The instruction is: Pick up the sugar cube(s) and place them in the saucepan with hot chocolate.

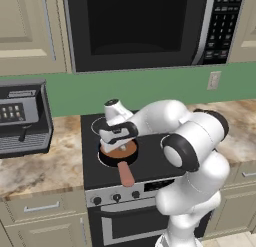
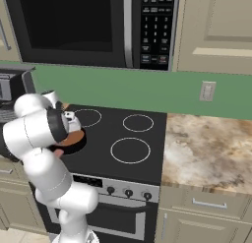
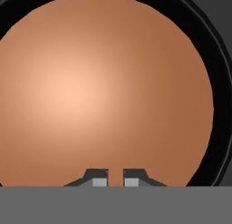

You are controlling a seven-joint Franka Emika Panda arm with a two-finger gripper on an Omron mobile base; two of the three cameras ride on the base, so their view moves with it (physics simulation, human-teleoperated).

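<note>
On the black stove (image 1: pixel 150 163), at its front left burner, I see the saucepan (image 1: pixel 131 150) of brown liquid, pink handle toward me. My gripper (image 3: pixel 115 177) hangs right above the liquid, fingertips (image 3: pixel 99 182) nearly together, nothing visible between them.

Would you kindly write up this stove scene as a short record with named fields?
saucepan: black, on the stove's front left burner, salmon-pink handle toward the front
contents: brown liquid, smooth surface
gripper: directly above the saucepan, pointing down at the liquid
fingers: shut, a thin slit between them; they pinch nothing
stove: black cooktop, three other burner rings bare
microwave: mounted above the stove
coffee machine: on the counter left of the stove
</note>
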